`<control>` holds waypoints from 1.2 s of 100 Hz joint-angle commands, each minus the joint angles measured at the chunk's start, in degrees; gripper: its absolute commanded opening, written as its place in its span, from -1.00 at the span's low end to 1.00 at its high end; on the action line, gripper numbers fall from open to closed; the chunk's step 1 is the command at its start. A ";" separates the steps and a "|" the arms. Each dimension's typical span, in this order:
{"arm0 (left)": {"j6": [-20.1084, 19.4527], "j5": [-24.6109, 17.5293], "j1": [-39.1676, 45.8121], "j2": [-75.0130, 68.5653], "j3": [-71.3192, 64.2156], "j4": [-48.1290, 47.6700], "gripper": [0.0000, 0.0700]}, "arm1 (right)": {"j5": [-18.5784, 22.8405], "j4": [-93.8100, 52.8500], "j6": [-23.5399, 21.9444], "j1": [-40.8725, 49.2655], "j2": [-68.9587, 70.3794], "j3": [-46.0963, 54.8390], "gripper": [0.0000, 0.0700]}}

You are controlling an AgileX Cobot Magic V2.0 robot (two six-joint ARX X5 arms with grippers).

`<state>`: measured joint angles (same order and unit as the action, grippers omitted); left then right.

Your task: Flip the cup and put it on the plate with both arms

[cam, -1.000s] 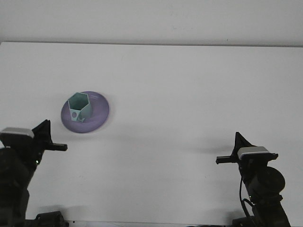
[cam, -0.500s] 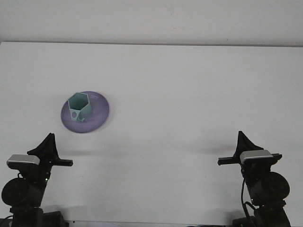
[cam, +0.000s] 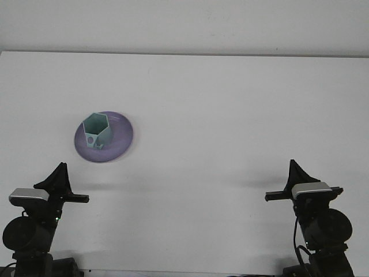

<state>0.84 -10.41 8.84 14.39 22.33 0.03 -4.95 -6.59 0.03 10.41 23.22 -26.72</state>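
A pale green hexagonal cup (cam: pixel 96 131) stands upright, mouth up, on the purple plate (cam: pixel 122 141) at the left middle of the white table. My left gripper (cam: pixel 56 178) is well above the table at the front left, well short of the plate and touching nothing. At the front right my right gripper (cam: pixel 297 173) is far from both cup and plate. Each gripper shows as a dark pointed shape with a silver-grey housing from behind.
The white table (cam: pixel 230 115) stretches back to a pale wall. Both arm bases with their wrist cameras fill the bottom corners of the view.
The left arm pulled back and to the right, settling lower at the front left. The right gripper shifted slightly up. Cup and plate have not moved.
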 commanded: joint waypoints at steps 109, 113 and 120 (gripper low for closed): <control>0.98 7.48 -11.17 -14.16 -21.51 9.05 -0.96 | -0.04 0.57 0.42 0.02 -0.02 -0.26 -1.00; 0.98 7.48 -11.17 -14.16 -21.51 9.05 -0.96 | -0.02 0.59 0.42 0.02 -0.02 -0.26 -1.00; 0.98 7.45 -11.17 -14.16 -21.53 9.03 -0.96 | -0.04 0.59 0.42 0.02 -0.02 -0.26 -1.00</control>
<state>1.26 -3.05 -2.28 0.30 1.87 8.38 -4.80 -6.57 0.16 10.41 23.22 -26.74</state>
